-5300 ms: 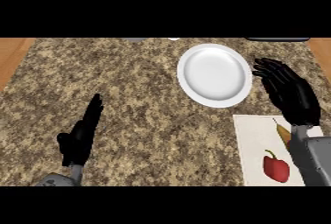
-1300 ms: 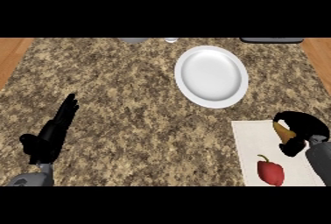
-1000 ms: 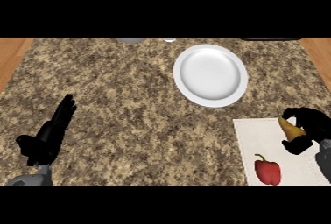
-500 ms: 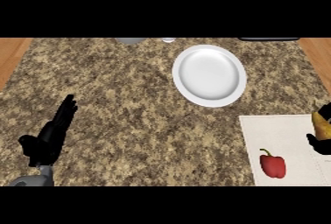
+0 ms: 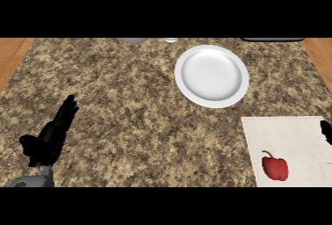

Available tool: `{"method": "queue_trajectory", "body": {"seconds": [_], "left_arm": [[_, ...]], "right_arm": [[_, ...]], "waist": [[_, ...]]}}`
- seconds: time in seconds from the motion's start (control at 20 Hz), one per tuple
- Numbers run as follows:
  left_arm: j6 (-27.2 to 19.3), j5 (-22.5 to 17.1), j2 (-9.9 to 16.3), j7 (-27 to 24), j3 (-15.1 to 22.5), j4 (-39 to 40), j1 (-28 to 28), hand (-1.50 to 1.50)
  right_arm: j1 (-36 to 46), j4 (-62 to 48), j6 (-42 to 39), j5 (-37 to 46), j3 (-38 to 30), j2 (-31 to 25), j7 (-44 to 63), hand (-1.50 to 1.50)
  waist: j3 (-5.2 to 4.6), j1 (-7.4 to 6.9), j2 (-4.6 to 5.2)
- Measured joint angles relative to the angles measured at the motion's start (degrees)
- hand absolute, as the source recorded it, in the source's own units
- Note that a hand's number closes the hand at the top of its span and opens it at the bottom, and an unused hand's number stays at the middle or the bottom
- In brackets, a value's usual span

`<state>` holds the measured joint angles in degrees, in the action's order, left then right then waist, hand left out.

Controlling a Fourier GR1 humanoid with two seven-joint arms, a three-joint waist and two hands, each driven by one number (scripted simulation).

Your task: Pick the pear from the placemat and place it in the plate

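The left robot hand (image 5: 53, 134) rests open at the lower left of the speckled desk (image 5: 123, 88), fingers straight and pointing away from the robot. Only a black sliver of the right robot hand (image 5: 326, 131) shows at the right edge over the placemat (image 5: 285, 132); whether it is open or closed I cannot tell. The pear is not visible. A red pepper (image 5: 275, 166) lies on the placemat, below and left of that sliver. The white plate (image 5: 212, 75) sits well beyond it, holding nothing.

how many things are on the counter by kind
Round white plate: 1
Pale cloth placemat: 1
Red bell pepper: 1
Total: 3 (no pear shows; small grey items at the far edge not counted)
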<state>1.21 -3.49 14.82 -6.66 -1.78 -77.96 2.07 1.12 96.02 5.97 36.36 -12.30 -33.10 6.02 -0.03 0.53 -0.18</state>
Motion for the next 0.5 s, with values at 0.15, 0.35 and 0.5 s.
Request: {"method": "queue_trajectory", "body": {"seconds": [0.15, 0.35, 0.5], "left_arm": [[0.3, 0.5, -0.3, -0.4, -0.2, 0.5, 0.4, 0.00], [0.1, 1.5, -1.4, -0.1, 0.2, 0.9, 1.2, 0.00], [0.6, 1.8, -1.8, -1.5, -0.2, 1.8, 0.8, 0.00]], "right_arm": [[1.6, 3.4, -0.9, 0.7, 0.4, 1.4, 2.3, 1.50], [7.0, 5.5, -3.9, 1.5, 1.9, 2.5, 6.7, 1.50], [11.9, 3.6, -4.8, 3.5, 3.7, 4.0, 9.0, 1.50]], "waist": [[-0.01, -0.26, 0.06], [0.00, -0.55, 0.13], [0.00, -0.76, 0.17]]}}
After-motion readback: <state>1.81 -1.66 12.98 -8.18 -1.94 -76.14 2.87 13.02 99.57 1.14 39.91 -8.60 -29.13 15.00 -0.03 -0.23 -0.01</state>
